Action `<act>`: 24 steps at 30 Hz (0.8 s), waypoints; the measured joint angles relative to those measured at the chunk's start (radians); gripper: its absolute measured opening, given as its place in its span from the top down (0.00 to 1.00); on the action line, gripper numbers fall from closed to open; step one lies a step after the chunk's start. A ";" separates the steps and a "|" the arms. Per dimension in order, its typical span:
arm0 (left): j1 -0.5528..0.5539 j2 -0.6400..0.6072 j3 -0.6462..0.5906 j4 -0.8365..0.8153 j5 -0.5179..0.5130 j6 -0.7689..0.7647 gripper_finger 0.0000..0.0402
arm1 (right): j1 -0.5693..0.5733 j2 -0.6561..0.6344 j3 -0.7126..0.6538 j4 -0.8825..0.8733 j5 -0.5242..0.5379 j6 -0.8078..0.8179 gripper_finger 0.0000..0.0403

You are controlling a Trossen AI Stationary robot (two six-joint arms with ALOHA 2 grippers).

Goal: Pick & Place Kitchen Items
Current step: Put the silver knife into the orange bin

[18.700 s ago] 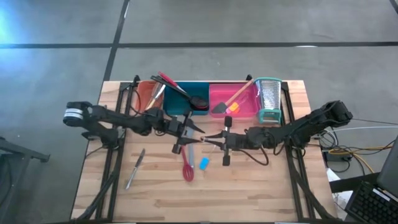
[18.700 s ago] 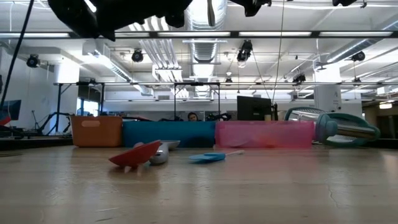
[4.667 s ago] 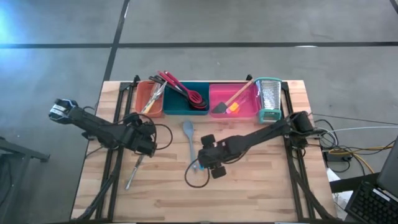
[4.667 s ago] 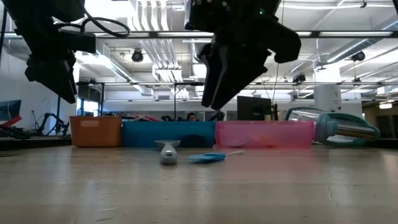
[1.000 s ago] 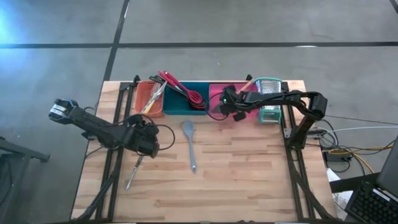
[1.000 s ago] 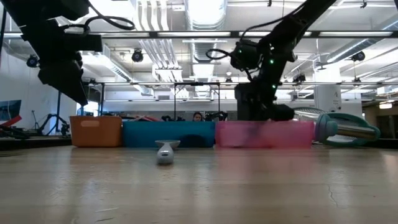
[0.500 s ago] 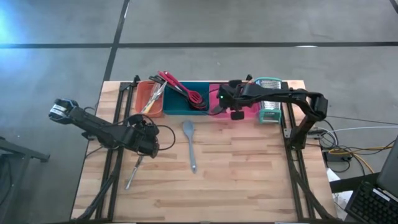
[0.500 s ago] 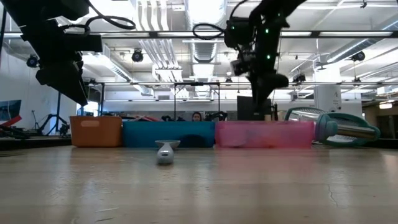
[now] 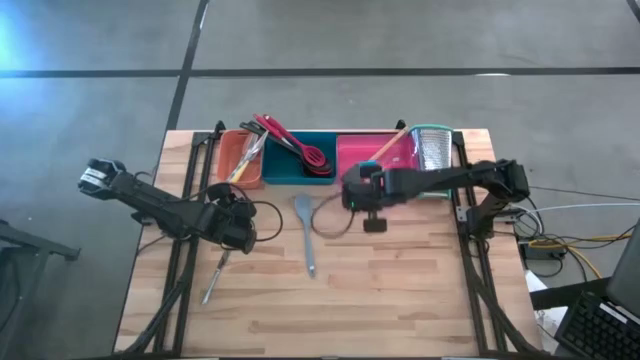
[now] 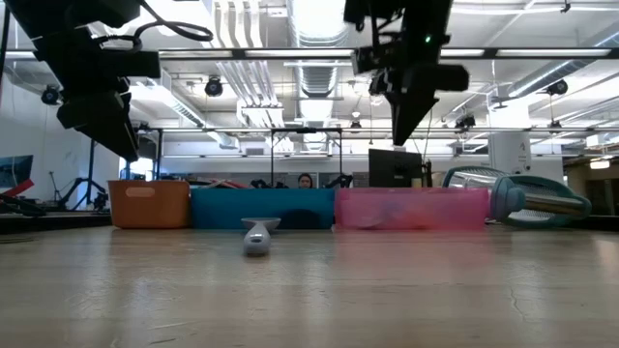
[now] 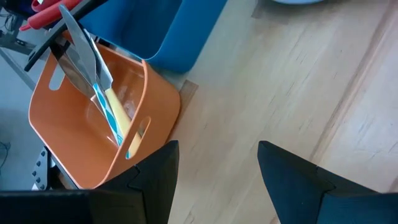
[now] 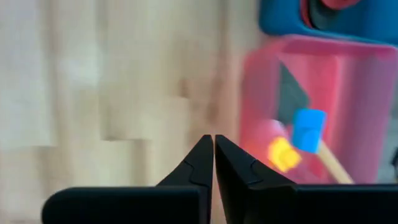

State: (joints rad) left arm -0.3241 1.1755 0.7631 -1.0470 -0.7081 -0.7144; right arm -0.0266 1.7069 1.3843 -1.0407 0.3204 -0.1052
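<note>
Right end effector clenched and empty above the table near the pink tray; left end effector released

The right gripper hangs above the table's middle, its fingers pressed together and empty. The left gripper waits at the left with fingers apart.

At the frame's upper centre stand an orange tray, a teal tray and a pink tray on pale striped wood. A grey spatula lies mid-frame; red utensils cross the teal tray.
</note>
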 joint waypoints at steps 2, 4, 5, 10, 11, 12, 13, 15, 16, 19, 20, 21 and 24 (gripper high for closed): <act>0.000 0.000 0.002 0.001 0.000 -0.001 0.44 | 0.060 0.000 -0.001 0.002 0.000 0.062 0.98; 0.000 0.000 0.002 0.006 0.001 -0.001 0.44 | 0.122 0.000 -0.001 0.008 0.000 0.112 0.98; 0.000 0.000 0.002 0.009 0.006 -0.001 0.44 | 0.151 0.000 -0.001 0.012 0.000 0.134 0.98; 0.000 0.000 0.002 0.008 0.092 0.031 0.44 | 0.277 0.000 -0.001 0.058 0.027 0.217 0.98; 0.000 0.000 0.002 0.008 0.109 0.043 0.44 | 0.299 0.000 -0.001 0.071 0.035 0.232 0.98; 0.000 0.000 0.002 0.008 0.123 0.060 0.44 | 0.320 0.000 -0.001 0.084 0.048 0.245 0.98; 0.000 0.000 0.002 0.008 0.134 0.077 0.44 | 0.336 0.000 -0.001 0.097 0.054 0.260 0.98; 0.000 0.000 0.002 0.008 0.150 0.109 0.44 | 0.365 0.000 -0.001 0.120 0.068 0.288 0.98; 0.000 0.000 0.002 0.008 0.153 0.121 0.44 | 0.378 0.000 -0.001 0.130 0.072 0.302 0.98; 0.000 0.000 0.002 0.018 0.176 0.187 0.44 | 0.410 0.000 -0.001 0.149 0.075 0.335 0.98; 0.000 0.000 0.002 0.028 0.176 0.218 0.44 | 0.419 0.000 -0.002 0.152 0.075 0.339 0.98; 0.000 0.000 0.002 0.043 0.176 0.265 0.44 | 0.426 0.000 -0.002 0.156 0.075 0.341 0.98; 0.000 0.002 0.002 0.130 0.175 0.522 0.44 | 0.437 0.000 -0.002 0.169 0.076 0.341 0.98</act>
State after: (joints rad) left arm -0.3241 1.1776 0.7647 -0.9165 -0.5327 -0.1929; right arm 0.4108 1.7069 1.3827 -0.8722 0.3960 0.2354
